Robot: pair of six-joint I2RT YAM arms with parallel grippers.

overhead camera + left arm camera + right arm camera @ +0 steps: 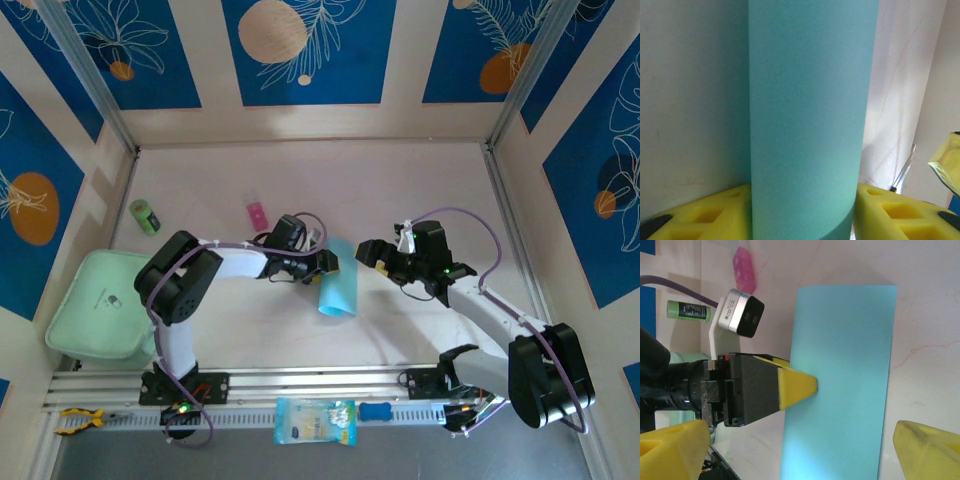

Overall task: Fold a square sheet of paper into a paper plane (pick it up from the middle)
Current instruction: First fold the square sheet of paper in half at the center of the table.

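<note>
The square sheet of paper (pixel 338 285) is light cyan and bowed into a curved, half-rolled shape, held off the table at the centre. My left gripper (pixel 326 263) is half open around its upper part. In the left wrist view the paper (pixel 807 115) stands between the two yellow fingers (pixel 715 215), touching both. My right gripper (pixel 366 250) hangs open just right of the sheet. In the right wrist view the paper (pixel 840 380) lies beyond my right gripper (pixel 800 452), and one left finger (pixel 796 385) presses its left edge.
A small pink block (pixel 257 213) and a green tube (pixel 145 216) lie at the back left. A mint-green tub (pixel 100 305) sits at the left edge. A blue-and-yellow packet (pixel 315 420) rests on the front rail. Walls enclose the table.
</note>
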